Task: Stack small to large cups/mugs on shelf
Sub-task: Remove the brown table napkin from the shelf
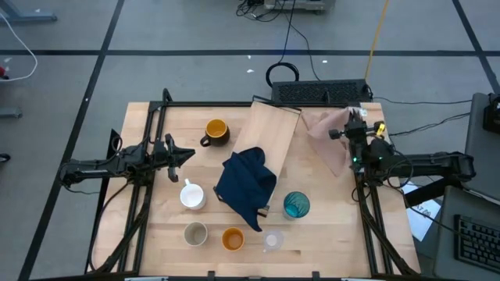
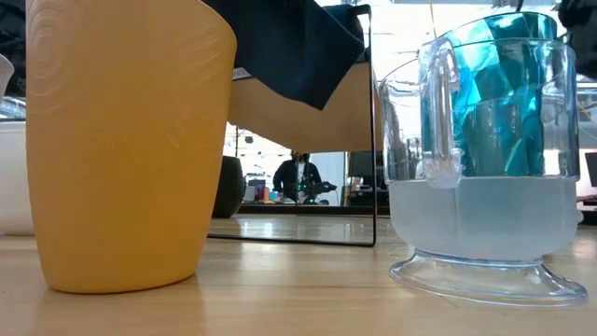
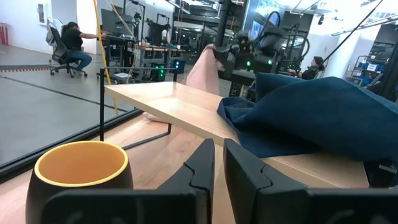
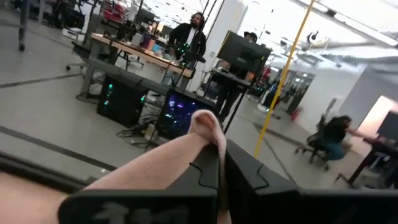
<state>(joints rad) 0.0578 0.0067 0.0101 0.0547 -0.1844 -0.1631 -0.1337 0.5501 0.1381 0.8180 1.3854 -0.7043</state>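
Right gripper (image 1: 351,125) raised at far right table edge, fingers pinching pink cloth (image 1: 328,136). Left gripper (image 1: 181,155) raised at left side, fingers nearly closed, empty, pointing toward dark mug (image 1: 215,132) and shelf (image 1: 269,136). Navy cloth (image 1: 246,183) draped over shelf.

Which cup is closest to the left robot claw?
The dark mug with the yellow inside. It stands just past the left gripper, while the white mug and the other cups sit farther along the table.
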